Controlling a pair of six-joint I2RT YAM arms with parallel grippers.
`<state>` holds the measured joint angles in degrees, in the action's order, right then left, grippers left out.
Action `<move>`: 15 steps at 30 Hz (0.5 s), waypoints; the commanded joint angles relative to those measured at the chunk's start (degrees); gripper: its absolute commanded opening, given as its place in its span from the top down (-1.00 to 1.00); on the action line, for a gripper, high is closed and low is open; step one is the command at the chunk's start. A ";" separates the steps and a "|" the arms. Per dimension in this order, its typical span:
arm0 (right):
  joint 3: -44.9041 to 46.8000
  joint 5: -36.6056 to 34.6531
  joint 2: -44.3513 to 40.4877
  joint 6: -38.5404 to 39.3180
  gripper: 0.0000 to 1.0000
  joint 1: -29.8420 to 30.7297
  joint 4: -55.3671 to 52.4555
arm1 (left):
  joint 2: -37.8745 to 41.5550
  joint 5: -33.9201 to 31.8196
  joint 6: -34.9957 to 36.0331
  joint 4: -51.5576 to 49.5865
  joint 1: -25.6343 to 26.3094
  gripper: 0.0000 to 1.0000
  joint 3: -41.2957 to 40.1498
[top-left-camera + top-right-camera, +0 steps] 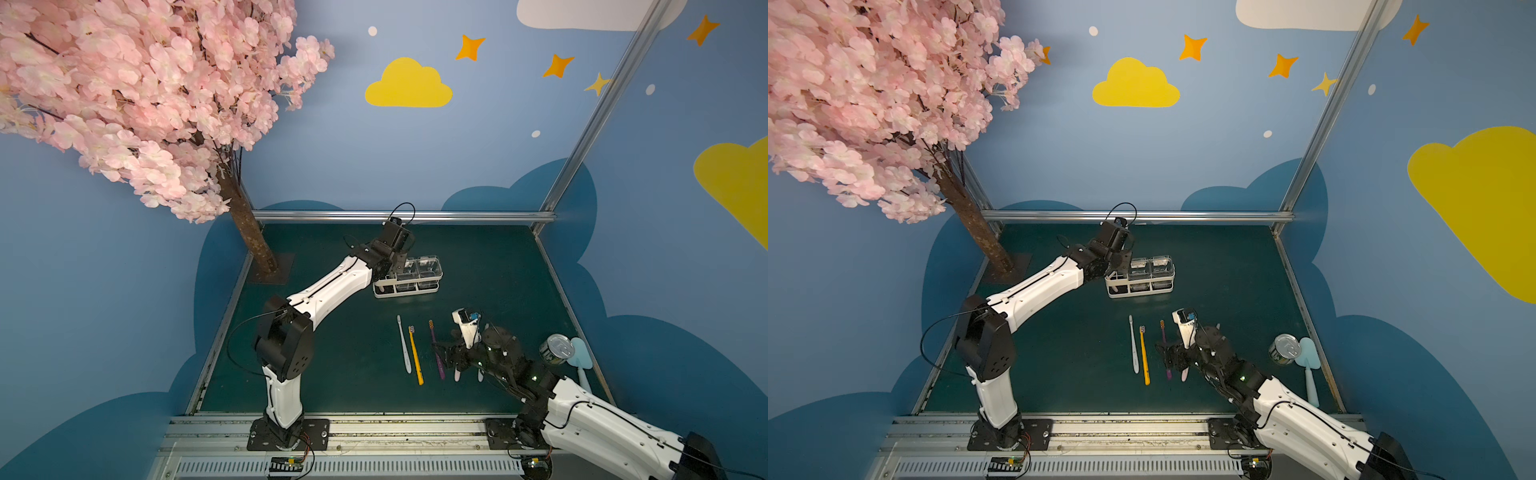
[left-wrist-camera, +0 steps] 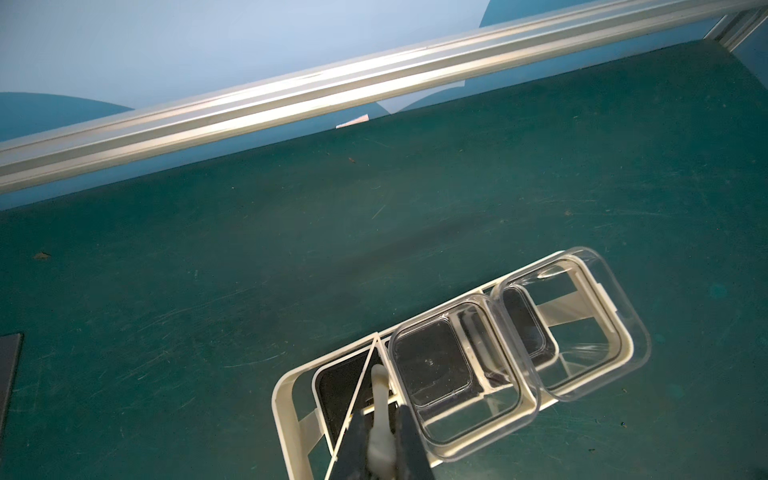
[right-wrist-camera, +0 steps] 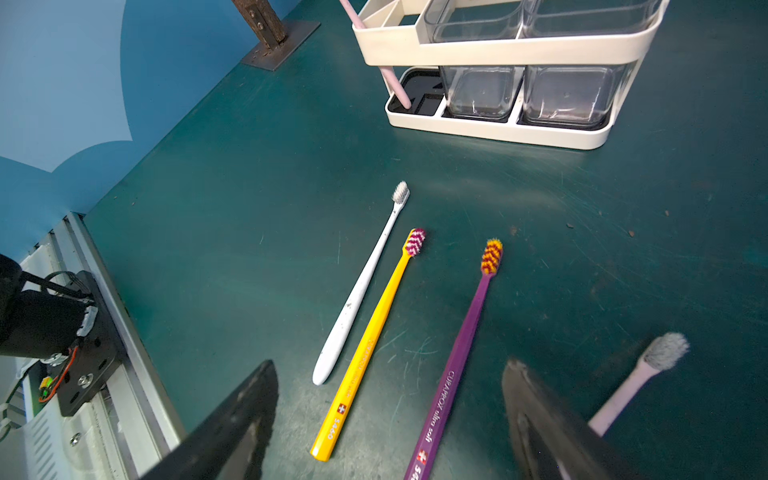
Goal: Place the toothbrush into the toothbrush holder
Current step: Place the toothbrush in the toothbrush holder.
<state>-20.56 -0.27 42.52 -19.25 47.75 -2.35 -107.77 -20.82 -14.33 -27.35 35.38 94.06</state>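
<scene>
Left gripper (image 2: 380, 419) clamped on pale pink plastic toothbrush (image 3: 395, 83) inside white wire-frame toothbrush holder (image 3: 498, 52), right gripper (image 3: 389, 368) open over purple toothbrush (image 3: 465, 340)

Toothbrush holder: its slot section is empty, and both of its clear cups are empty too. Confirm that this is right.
One part is wrong: the slot section of the toothbrush holder is not empty. The right wrist view shows a pink toothbrush standing tilted in it. Both clear cups are empty, as you say.

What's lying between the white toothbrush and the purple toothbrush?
The yellow toothbrush, closer to the white toothbrush than to the purple toothbrush. It shows clearly in the right wrist view and in both top views.
</scene>
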 commanded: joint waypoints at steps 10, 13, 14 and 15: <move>-0.63 0.70 0.10 0.27 -0.69 -0.11 0.44 | -2.71 -0.42 -0.64 -3.76 0.29 0.68 2.62; -0.71 0.71 0.26 0.29 -0.69 -0.11 0.44 | -2.47 -0.46 -0.79 -4.02 0.29 0.46 3.06; -0.78 0.71 0.27 0.30 -0.68 -0.11 0.40 | -2.30 -0.56 -0.96 -4.11 0.38 0.33 3.15; -0.71 0.71 0.39 0.31 -0.70 -0.09 0.44 | -2.10 -0.54 -0.97 -4.13 0.40 0.23 3.31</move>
<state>-20.56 0.12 42.63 -19.22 47.75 -2.35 -109.21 -21.39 -14.87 -29.52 35.48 95.79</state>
